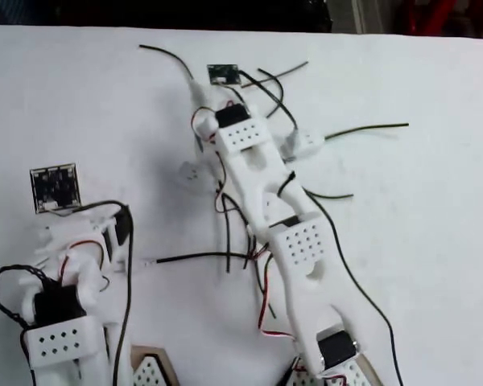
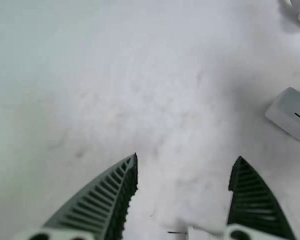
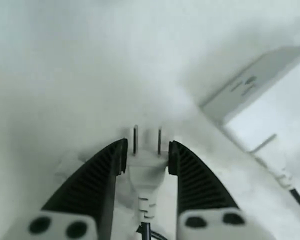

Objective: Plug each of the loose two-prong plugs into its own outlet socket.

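1. Loose plug (image 1: 145, 263), white-tipped, lies flat on the white surface (image 1: 443, 273), just right of my left arm (image 1: 64, 338). Its black cable (image 1: 197, 257) runs right toward my right arm.
2. My left gripper (image 2: 186, 157) has its fingers wide apart, hanging low over the surface.
3. Slotted socket (image 2: 292, 112), white with two slots showing, sits on the surface off to one side of those fingers, apart from them.
4. My right arm (image 1: 298, 241) stretches from the near edge diagonally toward the far middle of the surface, with black and red wires tangled alongside it.
5. My right gripper (image 3: 147, 143) has its fingers clamped on the held plug (image 3: 146, 170), one finger on each side of its white body. Both prongs (image 3: 135, 140) stick out forward past the fingertips, and the cord trails back between the fingers.
6. Socket block (image 3: 250, 87), white, lies ahead of the prongs and to one side, not touching them. I cannot tell which block in the high view this is.
7. Outlet socket (image 1: 303, 145), white, sits just right of my right arm's forward part. A thin dark wire (image 1: 366, 129) leads right from it.
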Robot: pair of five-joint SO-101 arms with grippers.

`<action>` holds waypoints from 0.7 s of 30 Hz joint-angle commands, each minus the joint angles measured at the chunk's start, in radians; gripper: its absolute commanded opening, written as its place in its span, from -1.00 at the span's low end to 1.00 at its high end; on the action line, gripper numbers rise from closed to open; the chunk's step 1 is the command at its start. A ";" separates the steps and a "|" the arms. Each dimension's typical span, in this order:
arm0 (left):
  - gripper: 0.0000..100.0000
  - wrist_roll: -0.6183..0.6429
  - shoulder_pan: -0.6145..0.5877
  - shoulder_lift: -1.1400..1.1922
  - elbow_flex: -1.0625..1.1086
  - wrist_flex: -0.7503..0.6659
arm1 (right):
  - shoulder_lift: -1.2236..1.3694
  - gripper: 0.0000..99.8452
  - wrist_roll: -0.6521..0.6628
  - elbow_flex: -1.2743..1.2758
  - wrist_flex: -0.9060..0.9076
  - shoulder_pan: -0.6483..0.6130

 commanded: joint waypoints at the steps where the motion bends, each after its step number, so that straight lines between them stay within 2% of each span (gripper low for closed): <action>1: -0.41 0.002 -0.007 -0.010 -0.005 -0.025 | -0.025 -0.97 0.005 -0.152 0.137 0.025; 6: -0.41 0.002 -0.007 -0.010 -0.005 -0.025 | -0.025 -0.97 0.003 -0.341 0.337 0.064; 12: -0.41 0.000 -0.007 -0.010 -0.005 -0.025 | -0.048 -0.97 -0.084 -0.362 0.335 0.206; 16: -0.41 0.000 -0.007 -0.010 -0.005 -0.026 | -0.097 -0.97 -0.098 -0.296 0.337 0.282; 21: -0.41 0.000 -0.007 -0.010 -0.005 -0.029 | -0.272 -0.97 -0.170 -0.048 0.337 0.338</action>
